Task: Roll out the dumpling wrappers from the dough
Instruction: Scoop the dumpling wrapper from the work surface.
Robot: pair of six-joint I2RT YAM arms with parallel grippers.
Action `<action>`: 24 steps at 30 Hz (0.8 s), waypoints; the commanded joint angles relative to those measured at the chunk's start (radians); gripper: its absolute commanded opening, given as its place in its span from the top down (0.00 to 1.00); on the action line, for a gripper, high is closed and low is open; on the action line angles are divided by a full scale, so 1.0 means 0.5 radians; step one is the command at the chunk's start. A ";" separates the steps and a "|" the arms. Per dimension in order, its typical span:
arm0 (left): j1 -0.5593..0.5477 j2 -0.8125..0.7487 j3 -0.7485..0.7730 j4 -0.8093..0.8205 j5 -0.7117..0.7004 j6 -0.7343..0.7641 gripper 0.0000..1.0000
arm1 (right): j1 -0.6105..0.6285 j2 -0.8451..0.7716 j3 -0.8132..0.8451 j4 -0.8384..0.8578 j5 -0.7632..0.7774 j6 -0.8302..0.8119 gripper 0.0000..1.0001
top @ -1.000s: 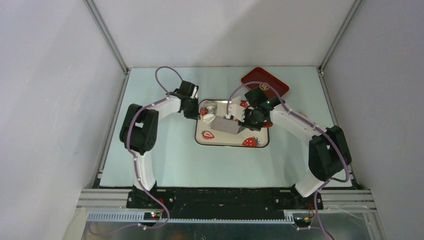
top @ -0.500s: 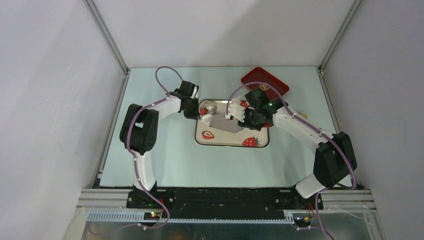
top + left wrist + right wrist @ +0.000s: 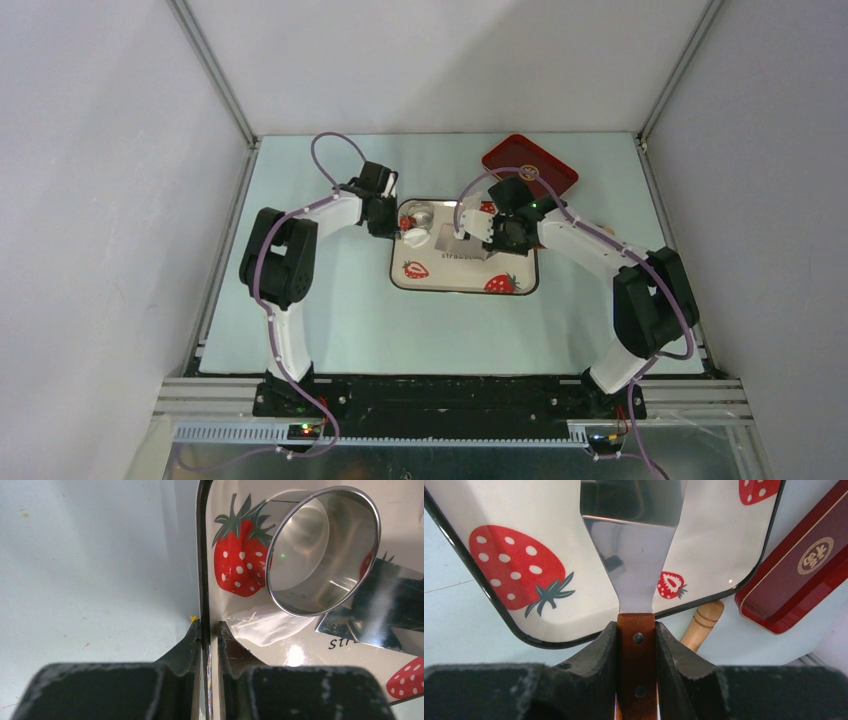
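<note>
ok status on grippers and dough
Left gripper shut on black rim of strawberry-print tray. Right gripper shut on wooden-handled steel spatula. Thin white dough piece on tray, shiny steel round cup partly covering it.

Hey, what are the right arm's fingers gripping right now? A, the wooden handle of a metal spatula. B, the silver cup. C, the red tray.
A: in the right wrist view the right arm's fingers clamp the spatula by its brown wooden handle, its blade reaching over the strawberry tray.
</note>
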 commanded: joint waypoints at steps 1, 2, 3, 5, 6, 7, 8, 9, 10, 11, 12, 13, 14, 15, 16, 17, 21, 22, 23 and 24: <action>-0.043 0.070 -0.015 -0.063 -0.074 0.069 1.00 | 0.036 0.067 0.087 0.058 -0.018 -0.122 1.00; -0.043 0.070 -0.015 -0.063 -0.073 0.070 1.00 | 0.046 0.082 0.127 0.035 -0.027 -0.126 1.00; -0.043 0.070 -0.015 -0.064 -0.072 0.068 1.00 | 0.050 0.118 0.153 0.021 -0.047 -0.130 1.00; -0.043 0.070 -0.015 -0.062 -0.072 0.067 1.00 | 0.059 0.170 0.232 -0.041 -0.091 -0.132 1.00; -0.043 0.070 -0.013 -0.064 -0.072 0.069 1.00 | 0.059 0.186 0.285 -0.087 -0.119 -0.132 1.00; -0.044 0.071 -0.011 -0.063 -0.071 0.067 1.00 | 0.060 0.217 0.307 -0.108 -0.156 -0.130 1.00; -0.044 0.070 -0.010 -0.064 -0.071 0.067 1.00 | 0.062 0.242 0.347 -0.149 -0.171 -0.129 1.00; -0.043 0.070 -0.011 -0.064 -0.073 0.069 1.00 | 0.063 0.254 0.364 -0.167 -0.196 -0.128 1.00; -0.043 0.071 -0.011 -0.064 -0.072 0.068 1.00 | 0.063 0.275 0.394 -0.197 -0.206 -0.127 1.00; -0.043 0.070 -0.012 -0.062 -0.072 0.068 1.00 | 0.063 0.283 0.408 -0.211 -0.230 -0.129 1.00; -0.045 0.070 -0.010 -0.063 -0.074 0.069 1.00 | 0.063 0.300 0.435 -0.240 -0.242 -0.129 1.00; -0.044 0.070 -0.011 -0.063 -0.074 0.069 1.00 | 0.063 0.306 0.451 -0.254 -0.268 -0.128 1.00; -0.044 0.070 -0.010 -0.064 -0.074 0.070 1.00 | 0.063 0.320 0.484 -0.287 -0.302 -0.129 1.00; -0.043 0.071 -0.011 -0.064 -0.074 0.069 1.00 | 0.064 0.327 0.503 -0.320 -0.318 -0.126 1.00; -0.043 0.070 -0.012 -0.062 -0.074 0.070 1.00 | 0.064 0.340 0.537 -0.334 -0.343 -0.124 1.00; -0.044 0.070 -0.012 -0.063 -0.072 0.070 1.00 | 0.066 0.346 0.550 -0.343 -0.351 -0.124 1.00; -0.043 0.070 -0.010 -0.062 -0.072 0.067 1.00 | 0.084 0.357 0.566 -0.315 -0.365 -0.129 1.00; -0.042 0.070 -0.009 -0.063 -0.072 0.067 1.00 | 0.088 0.360 0.562 -0.307 -0.367 -0.129 1.00; -0.044 0.070 -0.009 -0.064 -0.072 0.069 1.00 | 0.095 0.362 0.559 -0.288 -0.367 -0.130 1.00; -0.045 0.070 -0.009 -0.062 -0.074 0.067 1.00 | 0.099 0.364 0.552 -0.277 -0.362 -0.129 1.00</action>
